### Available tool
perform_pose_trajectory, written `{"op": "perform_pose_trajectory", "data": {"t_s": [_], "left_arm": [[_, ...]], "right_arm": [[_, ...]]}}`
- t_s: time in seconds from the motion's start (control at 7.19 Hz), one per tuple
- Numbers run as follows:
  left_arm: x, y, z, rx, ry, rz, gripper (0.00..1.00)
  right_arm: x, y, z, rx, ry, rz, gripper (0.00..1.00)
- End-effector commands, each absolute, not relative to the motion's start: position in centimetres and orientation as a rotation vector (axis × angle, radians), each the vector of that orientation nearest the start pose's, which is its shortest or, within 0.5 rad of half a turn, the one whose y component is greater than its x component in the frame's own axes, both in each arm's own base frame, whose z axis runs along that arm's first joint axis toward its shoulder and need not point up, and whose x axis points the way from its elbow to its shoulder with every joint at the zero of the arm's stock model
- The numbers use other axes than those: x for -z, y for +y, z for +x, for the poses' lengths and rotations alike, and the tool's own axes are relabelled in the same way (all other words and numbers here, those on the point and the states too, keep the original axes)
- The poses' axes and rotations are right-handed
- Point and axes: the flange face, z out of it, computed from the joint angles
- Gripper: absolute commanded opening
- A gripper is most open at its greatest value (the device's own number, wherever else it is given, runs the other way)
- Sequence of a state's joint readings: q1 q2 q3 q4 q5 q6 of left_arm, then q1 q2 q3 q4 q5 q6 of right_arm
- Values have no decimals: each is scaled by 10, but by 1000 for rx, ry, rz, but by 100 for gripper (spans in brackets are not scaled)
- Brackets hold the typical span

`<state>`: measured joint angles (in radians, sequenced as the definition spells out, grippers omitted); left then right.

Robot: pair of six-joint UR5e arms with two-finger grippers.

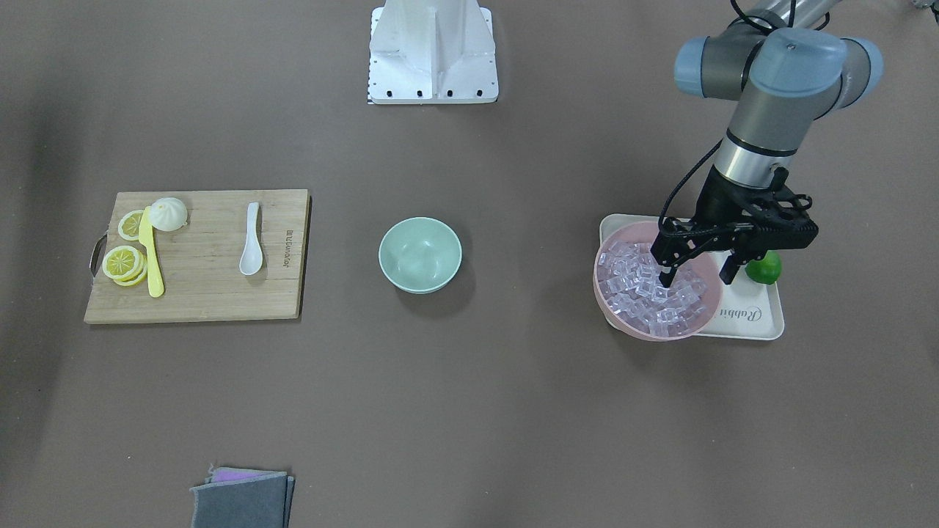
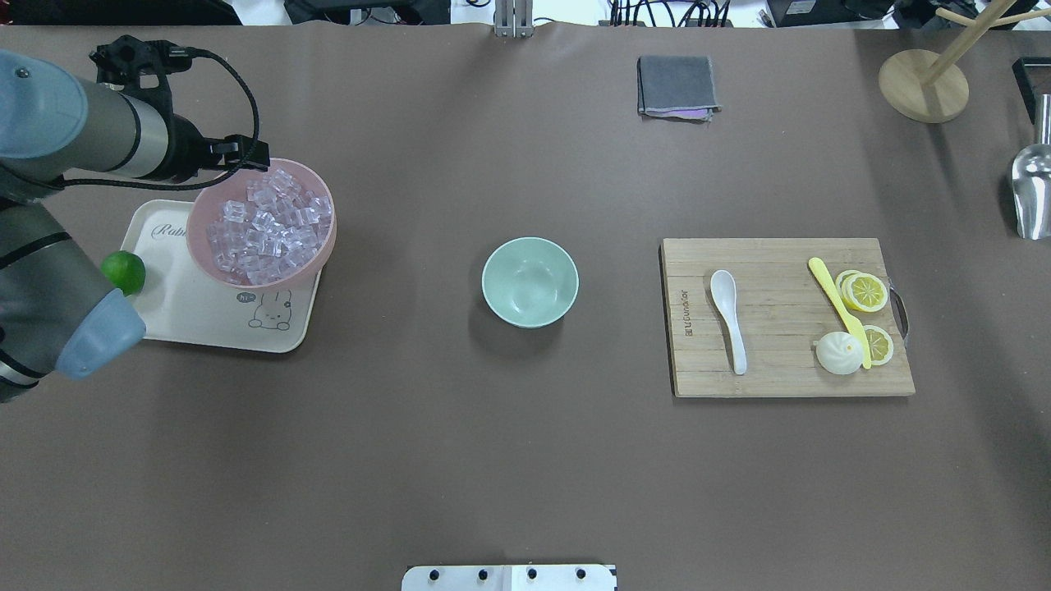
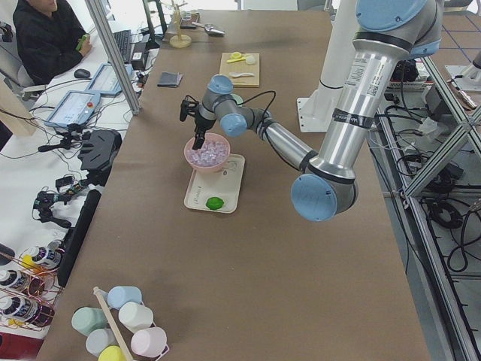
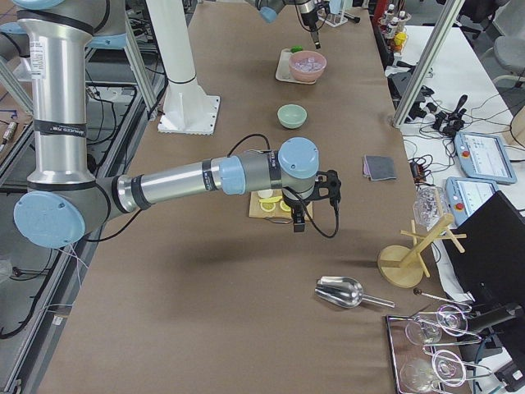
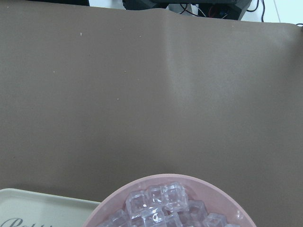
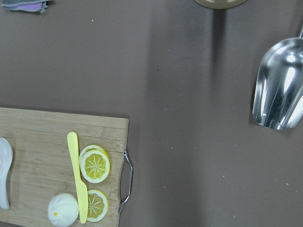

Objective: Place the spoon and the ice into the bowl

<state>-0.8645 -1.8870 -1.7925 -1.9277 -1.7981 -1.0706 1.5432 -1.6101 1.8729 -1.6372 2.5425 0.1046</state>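
Currently left claw [image 1: 697,280] spread apart over glassy clear ice [image 1: 637,287], matte pink bowl [image 1: 419,254]

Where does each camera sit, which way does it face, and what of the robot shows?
Front-facing: across the table, facing the robot; left hand over pink bowl.
Overhead: behind robot, looking forward; left arm.
Exterior left: table's end; left arm nearest.
Exterior right: opposite end; right arm nearest.
Left wrist: down onto ice; no hand.
Right wrist: down onto cutting board; no hand.
Shared: front-facing and overhead both show spoon and green bowl.
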Motion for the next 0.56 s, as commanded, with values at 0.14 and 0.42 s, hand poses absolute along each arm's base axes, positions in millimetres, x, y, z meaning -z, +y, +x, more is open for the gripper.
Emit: {"op": "perform_pose_trajectory", "data": {"t_s": [0.14, 0.42], "left_arm": [[-371, -526, 326, 235, 777, 390, 81], [-375, -526, 328, 229, 769, 386, 70]], "right_arm": [[-519, -473, 38, 13, -983, 111, 100], [-503, -473, 21, 1, -989, 92, 100]]}}
